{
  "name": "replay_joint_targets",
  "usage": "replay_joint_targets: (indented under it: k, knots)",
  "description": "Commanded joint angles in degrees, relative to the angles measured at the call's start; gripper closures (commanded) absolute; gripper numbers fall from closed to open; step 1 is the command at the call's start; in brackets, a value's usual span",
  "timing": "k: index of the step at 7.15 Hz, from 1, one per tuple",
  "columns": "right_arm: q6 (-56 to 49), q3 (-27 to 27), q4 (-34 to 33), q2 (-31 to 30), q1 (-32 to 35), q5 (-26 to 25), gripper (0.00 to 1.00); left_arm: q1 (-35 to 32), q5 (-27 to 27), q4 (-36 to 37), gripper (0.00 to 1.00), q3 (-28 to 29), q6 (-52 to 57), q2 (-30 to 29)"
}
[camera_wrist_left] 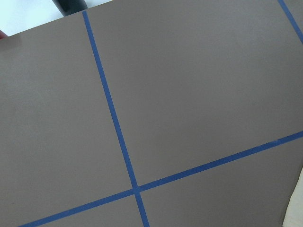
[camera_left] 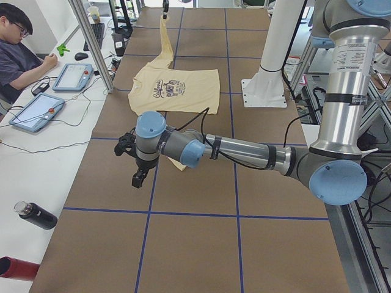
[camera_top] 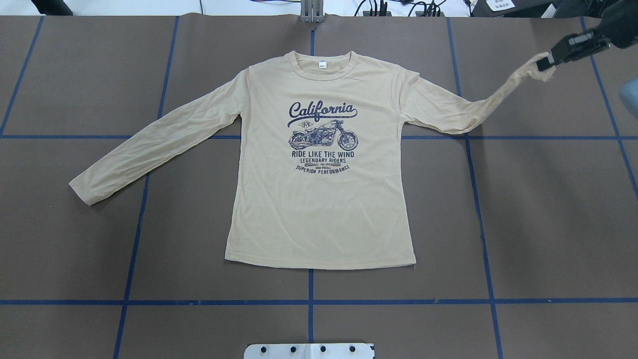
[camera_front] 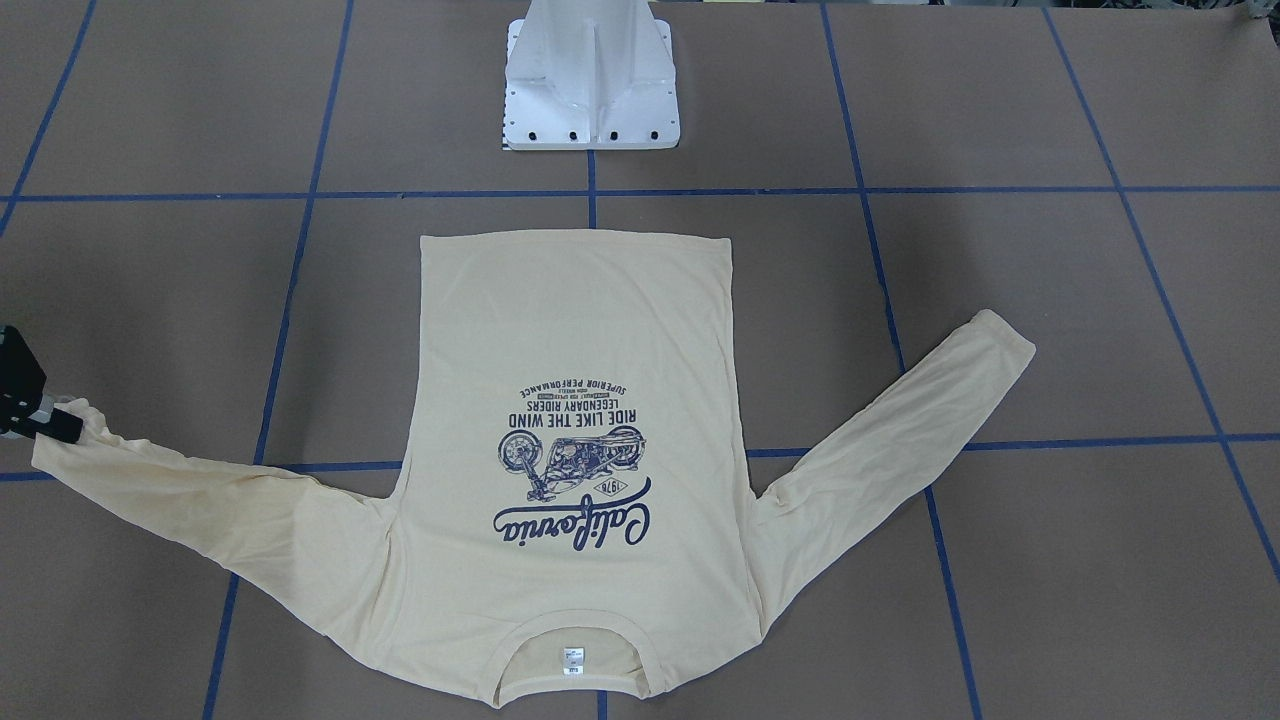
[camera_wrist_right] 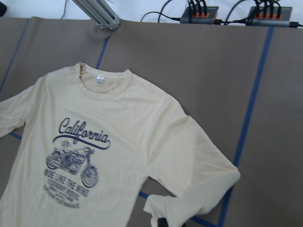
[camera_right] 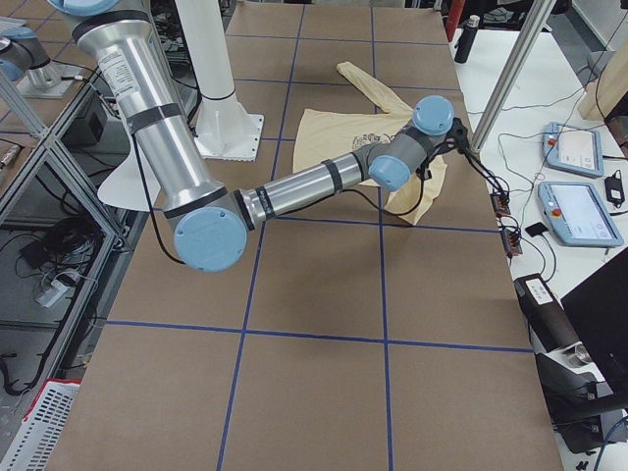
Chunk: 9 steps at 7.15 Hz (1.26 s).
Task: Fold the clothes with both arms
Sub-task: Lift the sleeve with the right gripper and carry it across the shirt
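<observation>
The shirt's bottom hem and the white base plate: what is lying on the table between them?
Nothing but bare table, marked with crossing blue tape lines, between shirt and base plate; the overhead view shows it.

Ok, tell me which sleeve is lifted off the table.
The sleeve on the robot's right: the right tool pinches its cuff and holds it up. The other sleeve lies flat, untouched.
</observation>
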Motion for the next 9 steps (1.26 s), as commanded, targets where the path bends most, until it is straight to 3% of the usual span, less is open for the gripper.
replay_joint_targets:
  k: [1, 3, 5, 9]
  knots:
    - [5.7, -1.7, -0.1, 9.8, -3.2, -0.2, 1.0, 0.0, 0.1, -0.1, 0.0, 0.8, 0.1, -0.1]
    - [5.6, -3.7, 0.0, 18.0, -7.1, -3.6, 1.0, 0.0, 0.0, -0.1, 0.0, 1.5, 0.1, -0.1]
    - [5.6, -6.1, 0.3, 23.6, -16.3, -16.3, 1.0, 0.0, -0.1, 0.0, 0.0, 1.7, -0.2, -0.2]
    - [5.6, -17.9, 0.4, 29.2, -23.4, -29.8, 1.0, 0.1, -0.3, 0.1, 0.0, 2.2, -2.6, -1.4]
